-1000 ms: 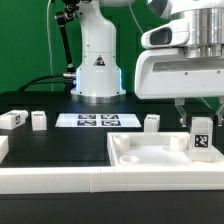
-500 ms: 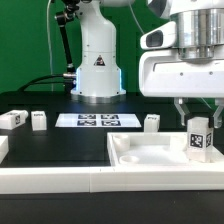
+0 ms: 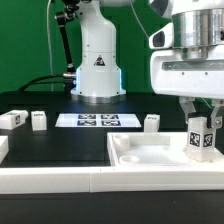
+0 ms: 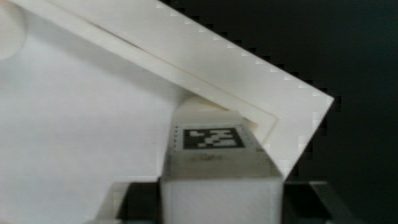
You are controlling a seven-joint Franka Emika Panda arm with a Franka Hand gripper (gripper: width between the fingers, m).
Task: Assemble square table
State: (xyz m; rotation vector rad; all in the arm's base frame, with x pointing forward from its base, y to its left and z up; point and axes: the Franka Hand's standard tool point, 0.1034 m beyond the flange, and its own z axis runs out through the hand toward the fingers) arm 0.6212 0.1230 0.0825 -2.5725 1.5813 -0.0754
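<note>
Gripper [image 3: 201,122] clamped on leg [image 3: 201,143], right of exterior frame. Leg upright between fingers, over tabletop [image 3: 150,158] corner.

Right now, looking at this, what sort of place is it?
Most likely a robotics lab bench. A robot arm stands on a black table, a marker board of printed black-and-white tags lies in front of it, and a white leg carries such a tag too.

White leg [image 3: 201,140] upright at tabletop [image 3: 148,153] corner
</note>
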